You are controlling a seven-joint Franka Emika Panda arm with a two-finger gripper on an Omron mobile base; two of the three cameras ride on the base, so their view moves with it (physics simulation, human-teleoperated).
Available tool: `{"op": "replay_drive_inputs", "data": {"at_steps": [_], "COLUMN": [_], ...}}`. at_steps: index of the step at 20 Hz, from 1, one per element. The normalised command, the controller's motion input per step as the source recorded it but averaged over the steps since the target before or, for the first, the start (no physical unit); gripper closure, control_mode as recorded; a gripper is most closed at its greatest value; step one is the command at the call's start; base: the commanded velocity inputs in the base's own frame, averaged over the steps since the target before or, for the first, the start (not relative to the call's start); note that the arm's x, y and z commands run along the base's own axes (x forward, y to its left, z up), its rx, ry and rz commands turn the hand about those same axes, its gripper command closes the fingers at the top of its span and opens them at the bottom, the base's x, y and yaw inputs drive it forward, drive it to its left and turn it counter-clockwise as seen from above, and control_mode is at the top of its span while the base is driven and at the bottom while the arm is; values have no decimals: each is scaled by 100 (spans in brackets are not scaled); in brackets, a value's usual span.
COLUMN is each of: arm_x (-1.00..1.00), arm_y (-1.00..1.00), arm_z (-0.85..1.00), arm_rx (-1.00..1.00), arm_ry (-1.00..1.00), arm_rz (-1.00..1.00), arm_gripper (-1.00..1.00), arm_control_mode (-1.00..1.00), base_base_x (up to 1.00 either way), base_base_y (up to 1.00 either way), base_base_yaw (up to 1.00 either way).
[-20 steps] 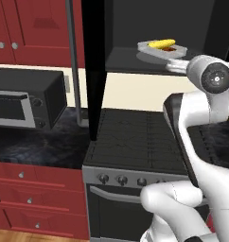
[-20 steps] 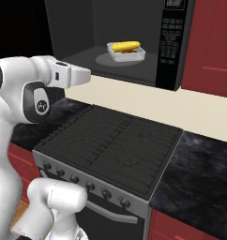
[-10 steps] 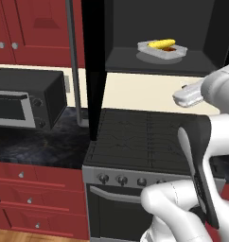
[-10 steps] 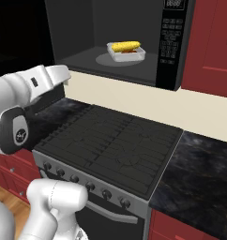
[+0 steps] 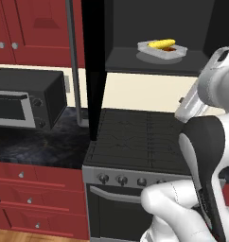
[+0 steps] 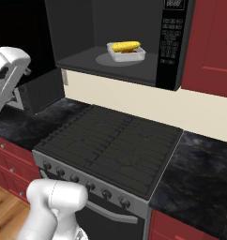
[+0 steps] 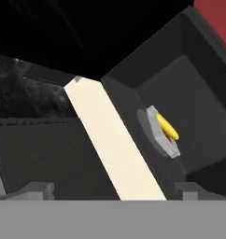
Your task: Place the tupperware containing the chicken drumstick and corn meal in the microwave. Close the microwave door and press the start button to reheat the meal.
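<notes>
The tupperware (image 6: 127, 52) sits inside the microwave (image 6: 171, 61) cavity, on its floor. The yellow corn (image 6: 125, 45) lies in it beside the reddish chicken drumstick (image 6: 130, 51). The same tupperware (image 5: 162, 49) shows from the left, and the tupperware (image 7: 164, 136) with corn (image 7: 167, 126) shows in the hand view. The microwave door (image 5: 93, 71) stands swung open to the left, its grey bar handle (image 5: 74, 61) facing out. My gripper (image 7: 116, 190) is open and empty, drawn back well short of the cavity and aimed at it.
A small black countertop oven (image 5: 22, 100) stands on the dark counter at the left. The stove (image 6: 110, 150) lies below the microwave. Red cabinets (image 5: 31, 28) hang upper left. My arm (image 5: 206, 142) fills the right of the left base view.
The arm has pulled back from the microwave, down and toward the base. The tupperware stays in the cavity. The door has not moved.
</notes>
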Motion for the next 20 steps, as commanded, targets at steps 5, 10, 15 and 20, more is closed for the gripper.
{"op": "replay_drive_inputs", "data": {"at_steps": [5,10,15,20], "arm_x": [0,0,0,-2], "arm_y": [78,75,75,83], "arm_z": [-19,-44,-5,11], "arm_rx": [-39,-34,-28,-24], "arm_ry": [3,-11,-12,-9], "arm_rz": [4,0,0,0], "arm_gripper": [-100,-100,-100,-100], "arm_control_mode": [-100,-100,-100,-100], "base_base_x": [0,0,0,0], "base_base_y": [0,0,0,0], "base_base_yaw": [0,0,0,0]}}
